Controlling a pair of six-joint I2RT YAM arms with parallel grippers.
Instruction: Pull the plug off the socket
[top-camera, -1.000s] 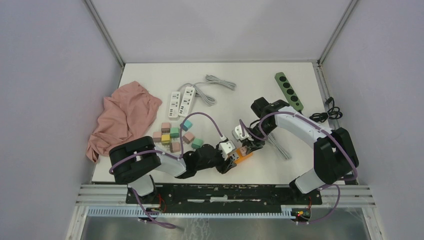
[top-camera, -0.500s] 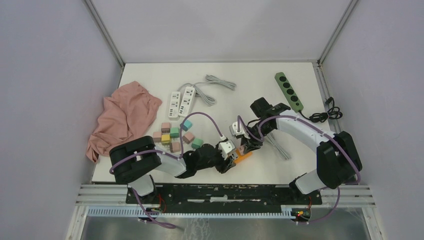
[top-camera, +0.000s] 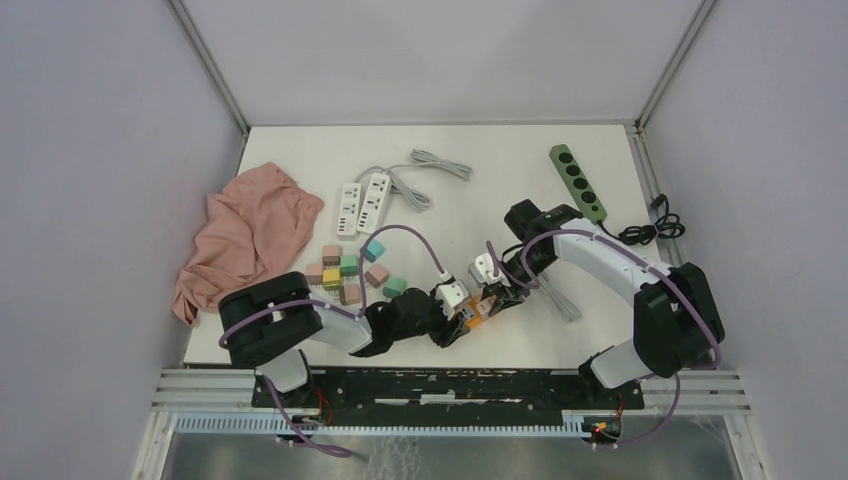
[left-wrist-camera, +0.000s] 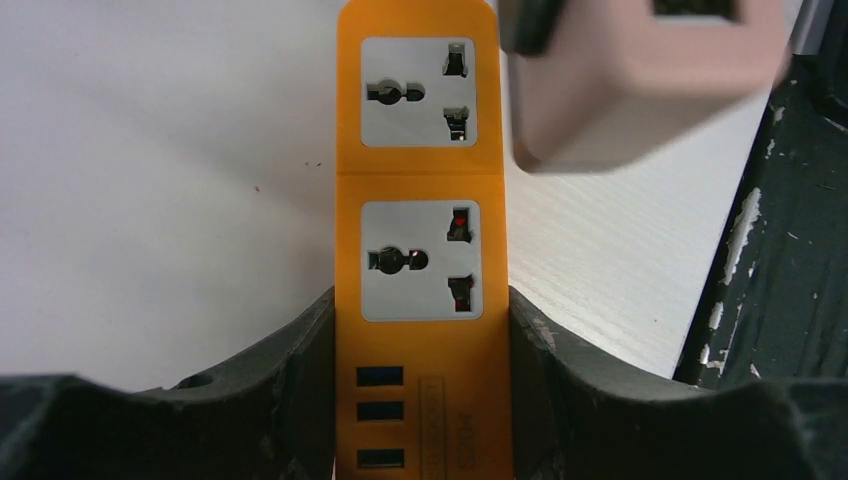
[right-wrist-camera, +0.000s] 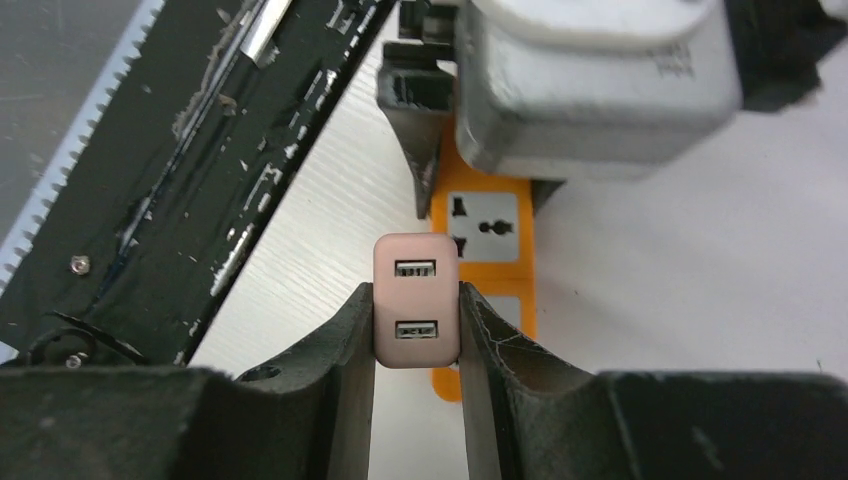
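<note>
**Pulled Free at the Front Edge**

Near the front edge, the left gripper (left-wrist-camera: 422, 325) clamps the orange strip (left-wrist-camera: 420, 170) (both sockets (left-wrist-camera: 418, 92) now empty). The pink plug (right-wrist-camera: 416, 268), pinched in the right gripper (right-wrist-camera: 416, 315), has drifted slightly right and hangs clear of the strip; the pull looks done.

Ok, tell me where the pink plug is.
Right wrist view: the pink plug sits clamped in the right gripper, just beside the orange power strip held by the left gripper.
</note>
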